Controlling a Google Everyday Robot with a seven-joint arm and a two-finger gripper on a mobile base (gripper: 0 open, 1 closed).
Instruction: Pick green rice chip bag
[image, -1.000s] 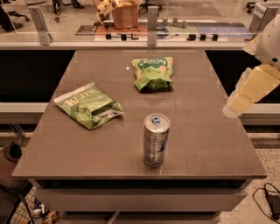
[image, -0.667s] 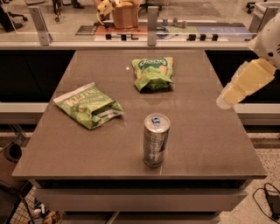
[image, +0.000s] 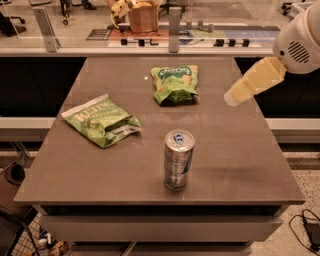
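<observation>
The green rice chip bag (image: 175, 82) lies on the far middle of the brown table (image: 235, 150). It is bright green with a dark green oval logo and pale round chip pictures. My gripper (image: 233, 96) reaches in from the right on a white arm. It hangs above the table's right side, to the right of the bag and clear of it, holding nothing that I can see.
A flatter lime-green KETTLE bag (image: 102, 120) lies at the left. A silver drink can (image: 178, 160) stands upright near the front middle. A glass barrier and a counter with a brown paper bag (image: 142, 16) stand behind the table.
My gripper and arm have moved left and toward the far side of the table, closer to the green rice chip bag. The bags and the can have not moved.
</observation>
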